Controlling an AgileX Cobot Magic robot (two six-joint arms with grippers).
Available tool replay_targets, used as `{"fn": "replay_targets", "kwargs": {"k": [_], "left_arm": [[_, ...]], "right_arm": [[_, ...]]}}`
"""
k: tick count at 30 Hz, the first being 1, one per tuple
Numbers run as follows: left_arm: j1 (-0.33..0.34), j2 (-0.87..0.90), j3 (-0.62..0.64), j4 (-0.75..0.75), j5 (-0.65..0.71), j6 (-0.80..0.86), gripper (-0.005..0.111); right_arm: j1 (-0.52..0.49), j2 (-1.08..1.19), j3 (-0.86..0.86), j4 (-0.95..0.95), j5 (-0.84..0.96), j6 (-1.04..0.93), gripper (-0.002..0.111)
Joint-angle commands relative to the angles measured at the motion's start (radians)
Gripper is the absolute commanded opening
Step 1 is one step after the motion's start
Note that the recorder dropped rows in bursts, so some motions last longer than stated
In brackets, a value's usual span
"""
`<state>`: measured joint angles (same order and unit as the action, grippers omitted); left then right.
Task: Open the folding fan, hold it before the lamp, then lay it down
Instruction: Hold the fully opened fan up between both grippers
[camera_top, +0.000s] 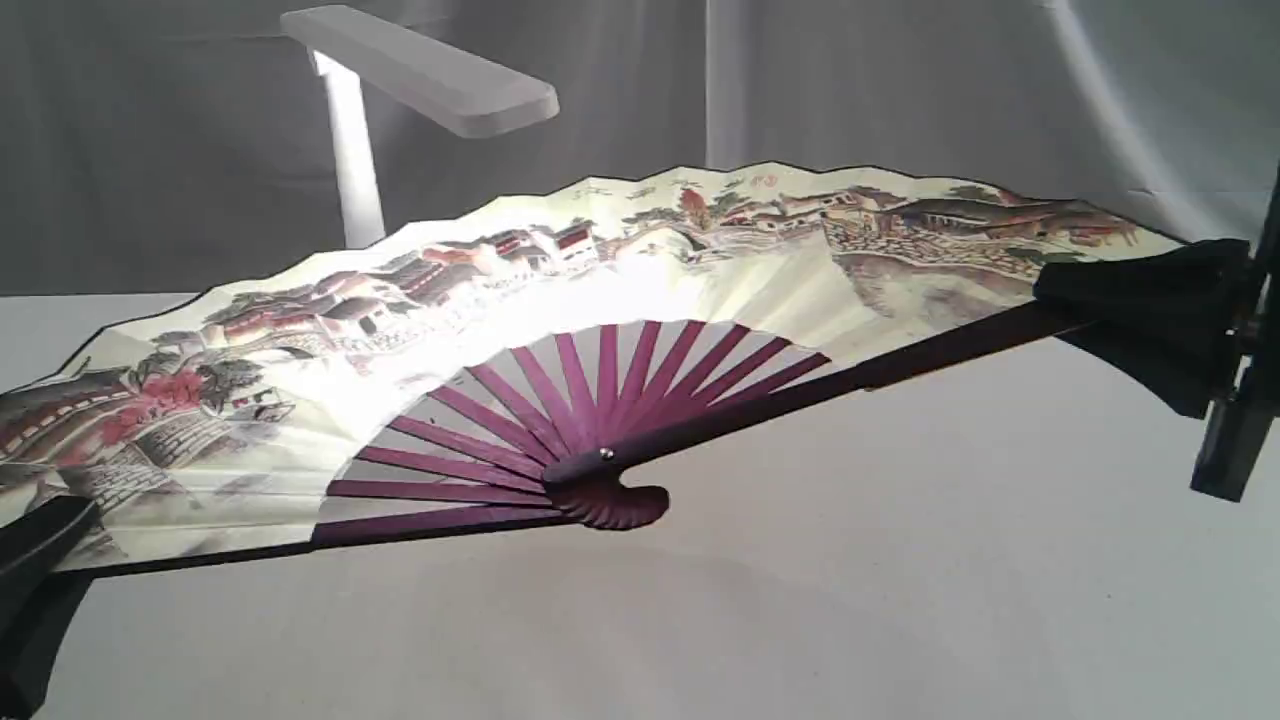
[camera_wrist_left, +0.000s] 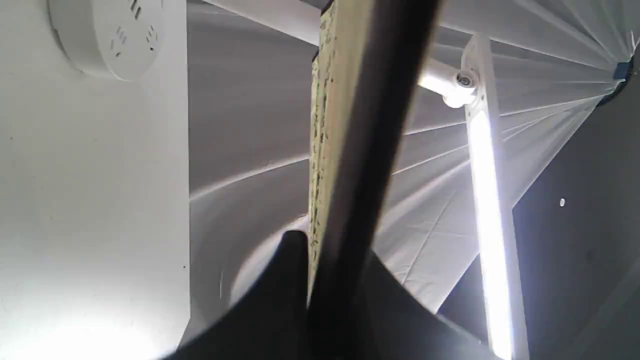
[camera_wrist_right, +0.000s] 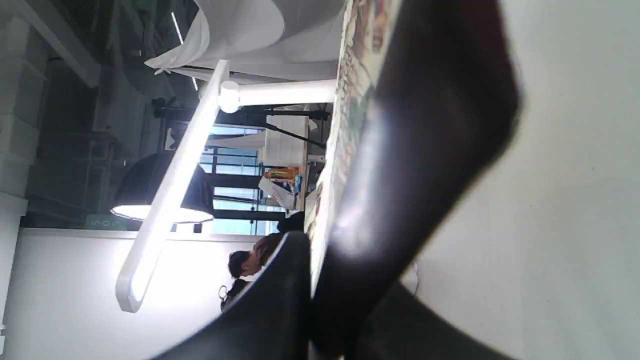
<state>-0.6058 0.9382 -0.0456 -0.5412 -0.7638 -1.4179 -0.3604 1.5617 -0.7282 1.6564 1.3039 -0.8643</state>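
The folding fan (camera_top: 620, 280) is spread wide open and held tilted above the table, its cream painted leaf lit brightly near the purple ribs. Behind it stands the white lamp (camera_top: 420, 70), with its flat head over the fan's upper left part. My left gripper (camera_top: 40, 540) is shut on the fan's left guard at the lower left edge. My right gripper (camera_top: 1150, 300) is shut on the right guard at the far right. In the left wrist view the fan's edge (camera_wrist_left: 330, 150) runs between the fingers. The right wrist view shows the fan (camera_wrist_right: 350, 125) and the lamp head (camera_wrist_right: 170, 195).
Pale table surface (camera_top: 850, 580) lies below the fan. Grey cloth backdrop (camera_top: 900, 90) hangs behind. The lamp's round base (camera_wrist_left: 110, 35) with sockets shows in the left wrist view. A person (camera_wrist_right: 250, 265) sits far off in the right wrist view.
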Motion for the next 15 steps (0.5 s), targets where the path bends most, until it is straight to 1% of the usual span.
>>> {"fn": "replay_targets", "kwargs": {"k": [1, 15], "left_arm": [[0.025, -0.020, 0.004, -0.199, -0.457, -0.040, 0.000], [0.025, -0.020, 0.004, -0.188, -0.457, -0.040, 0.000]], "right_arm": [[-0.045, 0.002, -0.006, 0.088, -0.083, -0.046, 0.000], [-0.045, 0.002, -0.006, 0.088, -0.083, -0.049, 0.000]]}}
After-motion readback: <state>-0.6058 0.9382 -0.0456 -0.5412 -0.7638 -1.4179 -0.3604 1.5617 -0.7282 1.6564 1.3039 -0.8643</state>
